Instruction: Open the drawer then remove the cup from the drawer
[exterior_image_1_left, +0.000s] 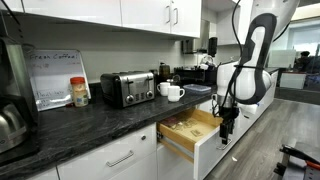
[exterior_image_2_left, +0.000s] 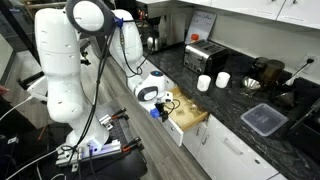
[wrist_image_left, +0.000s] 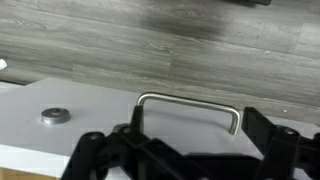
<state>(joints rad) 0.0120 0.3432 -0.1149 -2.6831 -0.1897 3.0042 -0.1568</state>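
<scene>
claw spread wide, its fingers apart with nothing between them, hanging pointed down just outside the front panel of the drawer. in the wrist view the bar handle sits just ahead of the claw. its long axis runs side to side, along the line from one finger to the other rather than across it. in both exterior views the drawer stands pulled out from under the counter, with its wooden box exposed. the cavity lies from the claw back toward the cabinets, on the far side of the front panel. the cup cannot be made out inside the drawer in any view. two white mugs stand side by side on the counter next to the toaster, well apart from the claw. whether either is the cup cannot be told. by this layout, opening looks done, and a reach into the cavity would call for clearing the front panel first.
</scene>
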